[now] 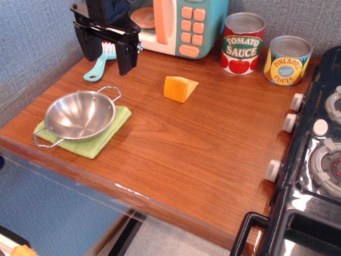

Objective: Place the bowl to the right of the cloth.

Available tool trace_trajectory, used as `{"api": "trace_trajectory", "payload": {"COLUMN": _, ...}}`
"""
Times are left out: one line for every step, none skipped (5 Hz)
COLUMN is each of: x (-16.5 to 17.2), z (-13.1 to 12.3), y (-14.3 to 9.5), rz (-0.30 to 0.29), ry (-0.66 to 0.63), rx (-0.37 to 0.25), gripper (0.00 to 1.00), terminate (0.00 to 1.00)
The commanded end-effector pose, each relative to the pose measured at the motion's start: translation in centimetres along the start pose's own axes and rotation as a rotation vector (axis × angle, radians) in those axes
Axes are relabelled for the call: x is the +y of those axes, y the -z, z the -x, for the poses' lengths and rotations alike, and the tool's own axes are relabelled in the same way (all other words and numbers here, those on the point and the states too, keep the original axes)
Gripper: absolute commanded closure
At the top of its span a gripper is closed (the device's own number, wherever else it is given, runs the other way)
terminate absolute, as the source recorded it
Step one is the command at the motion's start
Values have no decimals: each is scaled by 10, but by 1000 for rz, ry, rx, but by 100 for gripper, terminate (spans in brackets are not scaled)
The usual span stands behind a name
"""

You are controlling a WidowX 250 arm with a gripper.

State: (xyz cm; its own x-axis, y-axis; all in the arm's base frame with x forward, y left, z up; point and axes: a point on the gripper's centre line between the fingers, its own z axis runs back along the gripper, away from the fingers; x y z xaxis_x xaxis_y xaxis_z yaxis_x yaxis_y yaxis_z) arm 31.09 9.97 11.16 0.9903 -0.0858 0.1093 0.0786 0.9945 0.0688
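Note:
The shiny steel bowl (80,114) with two wire loop handles sits on top of the light green cloth (102,135) near the table's front left corner, covering most of it. My black gripper (108,54) hangs open and empty above the bowl's back right rim and well apart from it.
A teal brush (99,65) lies behind the gripper. An orange cheese wedge (179,88) lies mid-table. A toy microwave (178,24), a tomato sauce can (242,44) and a pineapple can (287,60) stand at the back. A black stove (314,160) borders the right edge.

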Motion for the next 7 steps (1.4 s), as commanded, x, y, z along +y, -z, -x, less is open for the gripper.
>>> {"api": "trace_trajectory", "payload": {"x": 0, "z": 0, "y": 0, "rz": 0, "ry": 0, "rx": 0, "gripper": 0, "terminate": 0}}
{"api": "trace_trajectory", "payload": {"x": -4, "z": 17, "y": 11, "rz": 23, "ry": -5, "rx": -9, "gripper": 0, "terminate": 0}}
{"api": "trace_trajectory", "payload": {"x": -12, "z": 29, "y": 24, "rz": 5, "ry": -10, "rx": -3, "gripper": 0, "terminate": 0}}
{"api": "trace_trajectory", "payload": {"x": -17, "z": 33, "y": 37, "rz": -3, "ry": 7, "rx": 35, "gripper": 0, "terminate": 0}}
{"api": "trace_trajectory", "payload": {"x": -20, "z": 35, "y": 53, "rz": -16, "ry": 7, "rx": 85, "gripper": 0, "terminate": 0}}
{"api": "trace_trajectory", "payload": {"x": -22, "z": 35, "y": 62, "rz": -30, "ry": 4, "rx": 128, "gripper": 0, "terminate": 0}}
{"api": "trace_trajectory", "payload": {"x": -24, "z": 33, "y": 66, "rz": -34, "ry": 5, "rx": 143, "gripper": 0, "terminate": 0}}
